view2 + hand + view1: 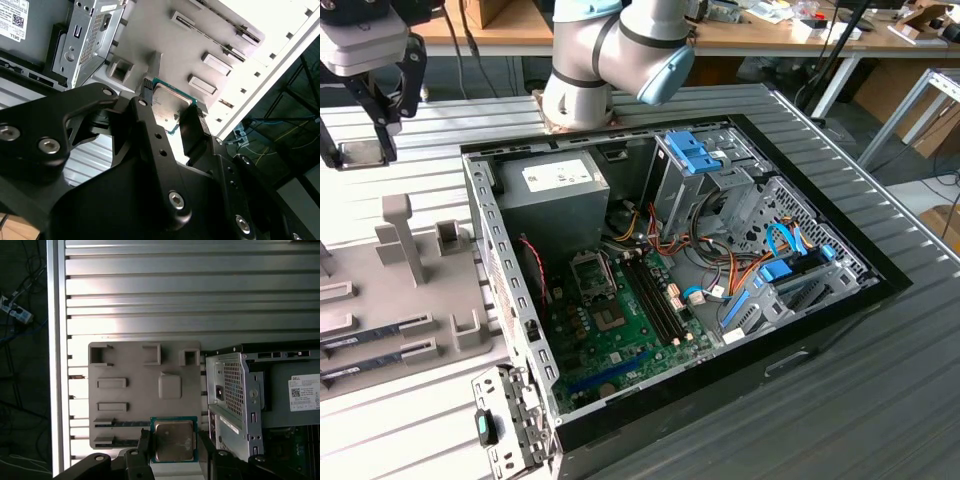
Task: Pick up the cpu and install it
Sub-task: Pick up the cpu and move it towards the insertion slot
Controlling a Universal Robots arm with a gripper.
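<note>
The cpu [173, 437], a small flat square chip with a dull silver metal lid and a thin green circuit-board rim, is pinched at two opposite edges between the black fingers [144, 446] of the claw [360, 157]. In both wrist views the fingers press against the chip's rim and leave the lid bare.

The light grey arm with blue joint caps [610, 50] rises from its base at the top centre of the exterior view. It reaches to the exterior view's upper left, where the claw hangs with its fingers pointing down, clear of the surfaces beneath it.

The chip is held level, its silver lid facing the first wrist camera. Being square, it has no long axis; its edges run parallel to those of the grey moulded parts tray [135, 400] beneath it. In the first wrist view it overlaps the tray's edge, just beside two long dark memory sticks [120, 423] lying in their slots.

The open black computer case [820, 310] lies on the ribbed aluminium worktop [890, 400] at the exterior view's centre, beside the tray. It exposes a green motherboard [620, 345] with a square socket frame [590, 272].
</note>
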